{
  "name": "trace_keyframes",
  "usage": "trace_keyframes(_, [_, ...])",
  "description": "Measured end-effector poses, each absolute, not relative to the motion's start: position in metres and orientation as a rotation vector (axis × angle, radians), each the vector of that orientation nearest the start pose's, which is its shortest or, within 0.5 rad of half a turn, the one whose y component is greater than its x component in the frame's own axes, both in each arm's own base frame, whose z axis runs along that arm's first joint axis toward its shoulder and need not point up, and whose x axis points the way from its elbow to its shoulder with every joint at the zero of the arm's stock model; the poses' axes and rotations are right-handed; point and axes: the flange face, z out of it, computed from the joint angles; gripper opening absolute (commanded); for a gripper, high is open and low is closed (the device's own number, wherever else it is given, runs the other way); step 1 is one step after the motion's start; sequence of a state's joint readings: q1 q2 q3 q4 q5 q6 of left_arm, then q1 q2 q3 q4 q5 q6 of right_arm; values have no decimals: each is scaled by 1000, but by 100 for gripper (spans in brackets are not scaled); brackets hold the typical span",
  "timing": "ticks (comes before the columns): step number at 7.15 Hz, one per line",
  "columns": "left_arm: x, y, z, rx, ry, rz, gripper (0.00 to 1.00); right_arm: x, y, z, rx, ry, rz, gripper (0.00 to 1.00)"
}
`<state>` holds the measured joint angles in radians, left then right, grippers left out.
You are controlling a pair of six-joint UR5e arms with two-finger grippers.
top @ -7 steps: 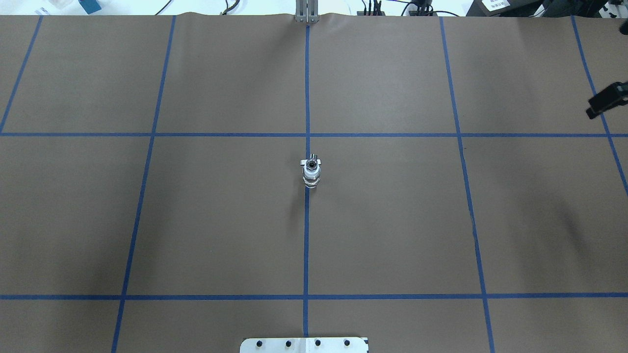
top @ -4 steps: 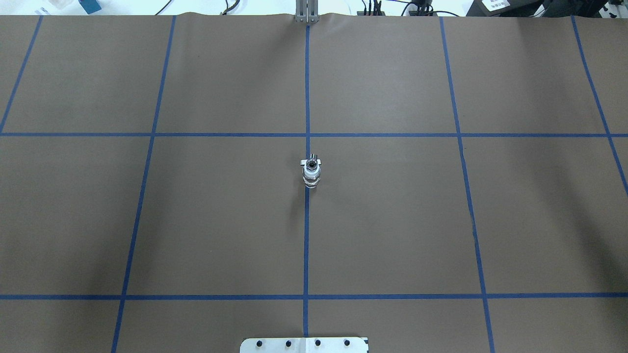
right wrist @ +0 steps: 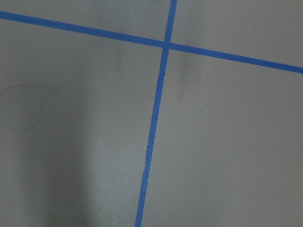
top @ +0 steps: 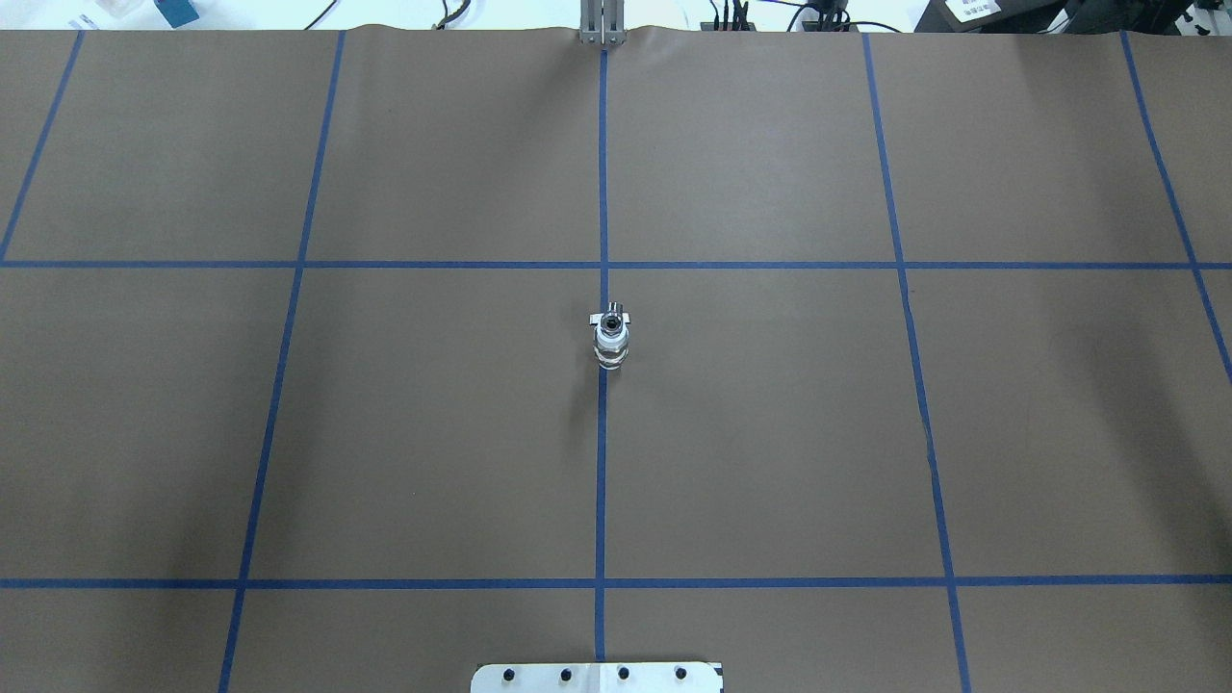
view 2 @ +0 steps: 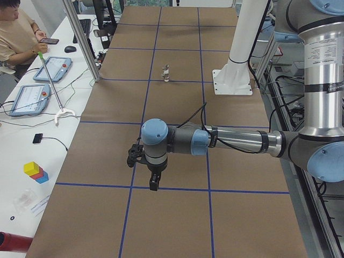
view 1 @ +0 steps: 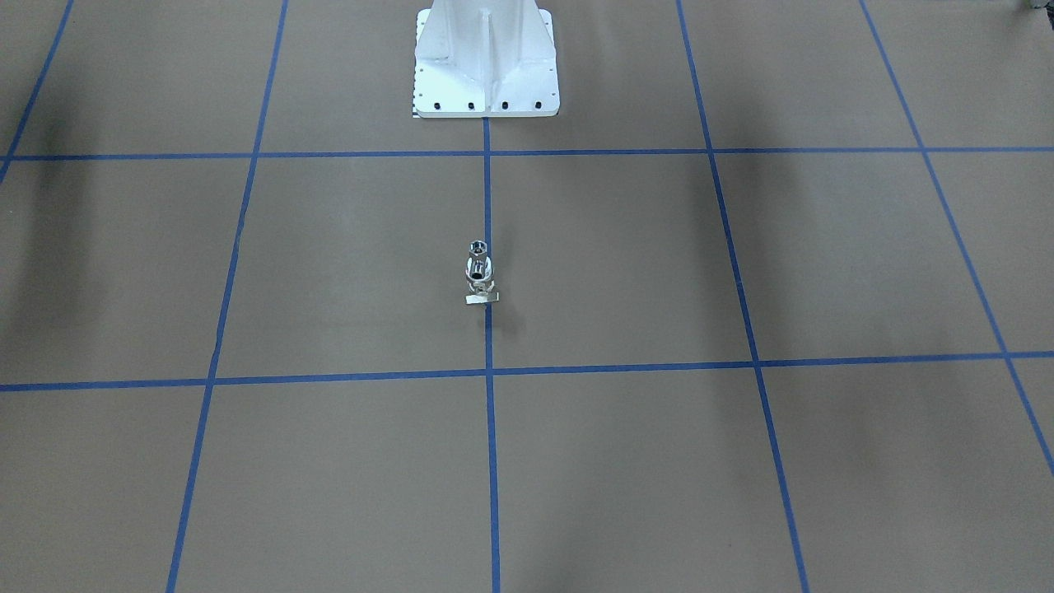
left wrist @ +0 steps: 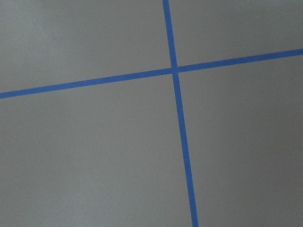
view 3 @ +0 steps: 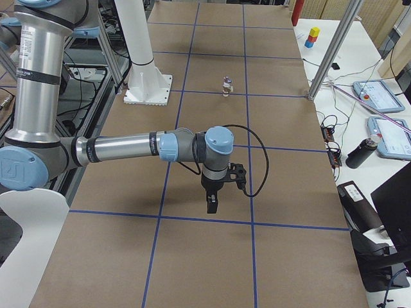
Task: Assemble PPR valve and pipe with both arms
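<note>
valve and pipe sit together at the middle of the brown-papered table (top: pixel 770 433), on the centre blue tape line (top: pixel 601 481). the ppr valve (top: pixel 610 334) and the chrome pipe (top: pixel 610 359) stand upright end to end in one stack on that tape. the valve's flat white tab points away from the white pedestal.

both arms are well apart from the pair, one toward each end of the table. the left arm (view 2: pixel 231 142) reaches out level, and the left gripper (view 2: pixel 153 184) hangs pointing down over the paper near a tape crossing. the right arm (view 3: pixel 122 149) does likewise, its right gripper (view 3: pixel 211 204) pointing down. neither holds anything. both grippers show only from the side, so i cannot tell whether their fingers are apart or together. each wrist view shows only paper and crossed tape.
</note>
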<state>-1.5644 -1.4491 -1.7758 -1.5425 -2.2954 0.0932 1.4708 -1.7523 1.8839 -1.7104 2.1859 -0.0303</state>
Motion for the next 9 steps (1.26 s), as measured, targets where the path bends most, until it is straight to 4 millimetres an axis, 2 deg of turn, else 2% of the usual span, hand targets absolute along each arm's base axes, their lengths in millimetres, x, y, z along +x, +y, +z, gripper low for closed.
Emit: trace_keyframes(9, [-64, -441, 616, 92, 719, 121, 100, 36, -421, 608, -21, -618, -118, 100])
